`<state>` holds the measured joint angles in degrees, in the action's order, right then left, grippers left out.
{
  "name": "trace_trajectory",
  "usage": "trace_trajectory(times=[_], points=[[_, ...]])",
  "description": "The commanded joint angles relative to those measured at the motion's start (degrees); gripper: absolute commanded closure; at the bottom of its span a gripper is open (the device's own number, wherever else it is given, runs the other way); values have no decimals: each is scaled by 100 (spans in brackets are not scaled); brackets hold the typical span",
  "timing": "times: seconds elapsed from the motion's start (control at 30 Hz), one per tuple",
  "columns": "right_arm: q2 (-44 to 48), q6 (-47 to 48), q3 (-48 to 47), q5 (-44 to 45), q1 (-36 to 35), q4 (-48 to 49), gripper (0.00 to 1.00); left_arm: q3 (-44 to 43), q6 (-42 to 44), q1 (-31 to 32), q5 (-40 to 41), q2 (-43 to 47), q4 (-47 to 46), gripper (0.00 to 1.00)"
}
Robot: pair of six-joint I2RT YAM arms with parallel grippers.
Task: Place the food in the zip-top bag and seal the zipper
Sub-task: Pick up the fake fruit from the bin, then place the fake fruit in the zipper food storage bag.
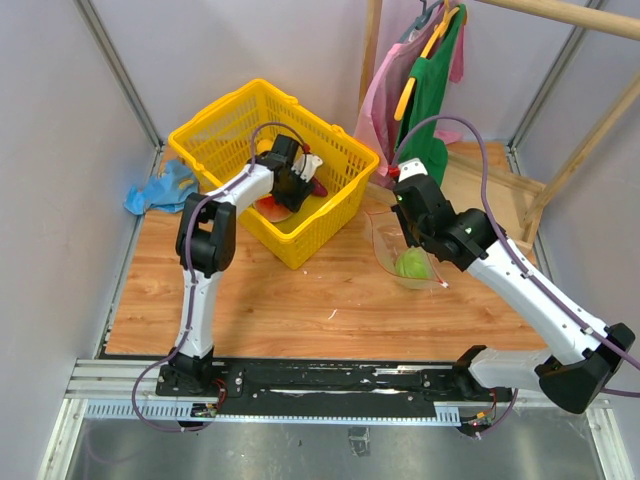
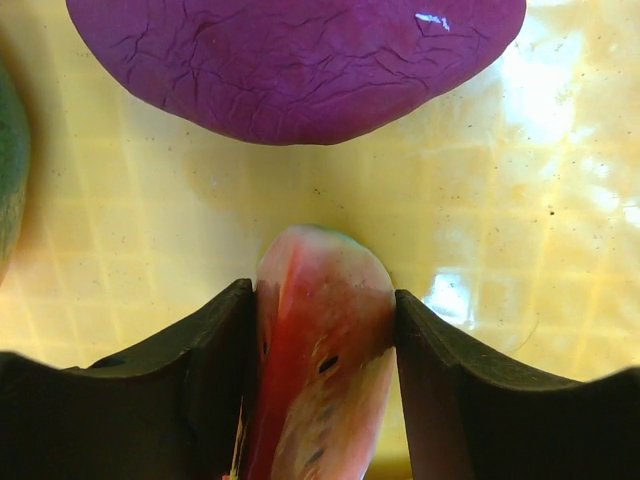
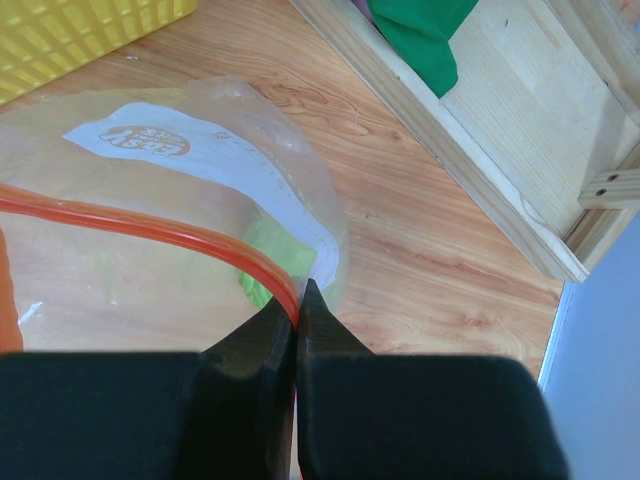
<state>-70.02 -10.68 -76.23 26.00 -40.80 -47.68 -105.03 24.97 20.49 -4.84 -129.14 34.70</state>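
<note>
Left claw (image 2: 322, 292) reaching down into a yellow basket (image 1: 335, 215), clamped on a watermelon wedge (image 2: 322, 390), long axis running straight ahead between the pads (image 2: 205, 345); purple eggplant (image 2: 300, 60) just beyond the tips. Well apart to its right, right claw (image 3: 298, 302) pinched shut on the orange zipper (image 3: 150, 232) of the bag (image 3: 190, 180), mouth open, green piece (image 3: 278, 258) inside.

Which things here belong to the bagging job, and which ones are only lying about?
Job: zip-top bag, its zipper, green piece inside it, watermelon wedge, purple piece.
Lying about: blue cloth, hanging clothes, wooden frame; yellow basket only holds food.
</note>
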Motion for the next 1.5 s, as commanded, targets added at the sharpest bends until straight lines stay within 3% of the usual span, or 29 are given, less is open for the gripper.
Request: trace_trajectory(times=[0.0, 0.17, 0.6, 0.87, 1.3, 1.47], points=[[130, -61, 12, 181, -69, 65, 99, -81, -414, 30, -86, 430, 17, 86], [115, -180, -42, 301, -69, 2, 99, -18, -771, 25, -82, 806, -224, 99], [33, -541, -190, 491, -69, -111, 99, 17, -2263, 30, 219, 1769, -748, 100], [-27, -796, -251, 161, -62, 46, 99, 289, -3460, 34, -318, 2805, -1392, 100], [-147, -887, -365, -583, -64, 332, 99, 1938, -4728, 321, -1865, 4359, -3761, 100], [-137, -918, -401, -611, -67, 345, 99, 2952, -5015, 753, -1905, 5075, -5198, 100]])
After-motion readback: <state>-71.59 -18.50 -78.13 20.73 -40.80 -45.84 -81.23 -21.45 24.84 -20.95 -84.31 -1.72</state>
